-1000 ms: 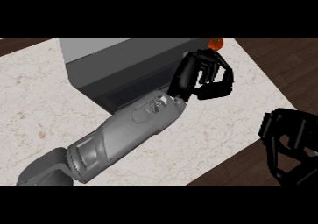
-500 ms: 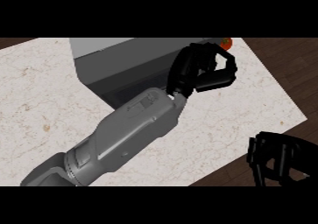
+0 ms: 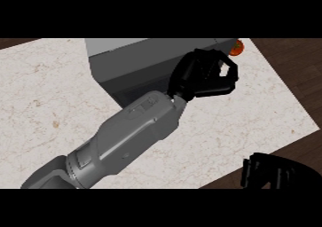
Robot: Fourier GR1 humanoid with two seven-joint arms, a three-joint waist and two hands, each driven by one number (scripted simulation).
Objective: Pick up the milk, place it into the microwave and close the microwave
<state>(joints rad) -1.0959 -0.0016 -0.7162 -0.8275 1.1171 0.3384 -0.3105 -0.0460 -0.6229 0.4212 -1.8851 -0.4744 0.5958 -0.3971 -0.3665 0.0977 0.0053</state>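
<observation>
The grey microwave (image 3: 140,62) stands at the counter's far edge, and I see it from above. My left forearm crosses the counter diagonally from the lower left. My left hand (image 3: 204,79) lies against the microwave's right front corner, its fingers curled, with nothing visible inside them. The milk is not in sight. My right hand (image 3: 276,174) shows at the lower right, off the counter's edge, with its fingers relaxed and holding nothing.
A small orange round object (image 3: 237,47) sits just behind the microwave's right corner. The pale marble counter (image 3: 45,102) spreads left and right of my arm. Dark wooden floor (image 3: 300,66) lies beyond its right edge.
My left hand has stayed almost in place in the view, while the microwave has shifted to the right behind it. My right hand has sunk toward the view's lower edge.
</observation>
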